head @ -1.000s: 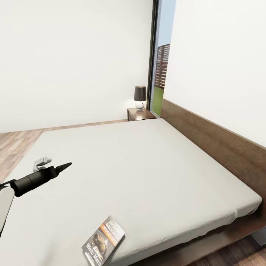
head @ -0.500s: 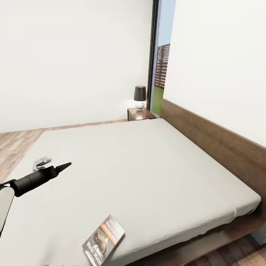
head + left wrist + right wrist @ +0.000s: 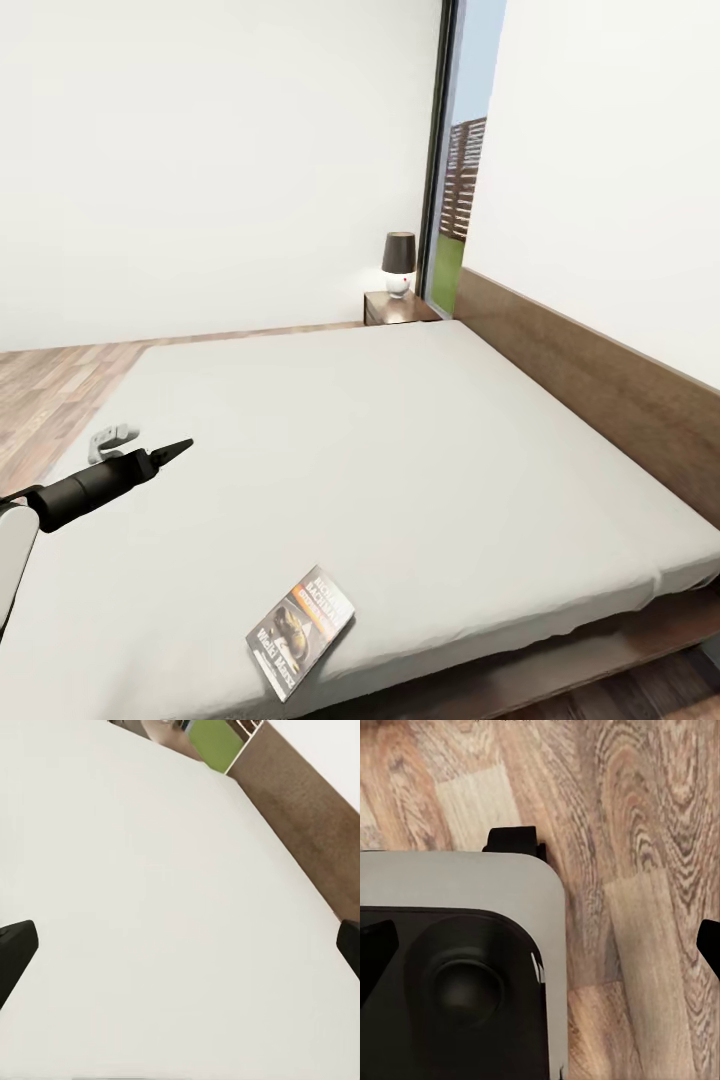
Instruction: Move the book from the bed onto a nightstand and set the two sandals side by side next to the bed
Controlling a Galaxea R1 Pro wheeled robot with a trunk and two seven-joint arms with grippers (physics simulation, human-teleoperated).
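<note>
Thin paperback book (image 3: 301, 632), dark cover with orange band, white lettering and greyish picture, flat on the near edge of the bed (image 3: 400, 450). Plain light-grey mattress, dark wood frame, tall headboard (image 3: 600, 385) at right. Far off, nightstand (image 3: 398, 308) bearing a dark-shaded lamp (image 3: 398, 262), beside a tall window (image 3: 462, 170); white walls, plank floor (image 3: 50, 375). Left gripper (image 3: 172, 449) above the mattress at left, well apart from the book, fingers spread wide. Right gripper (image 3: 540, 937) above floorboards, likewise spread.
</note>
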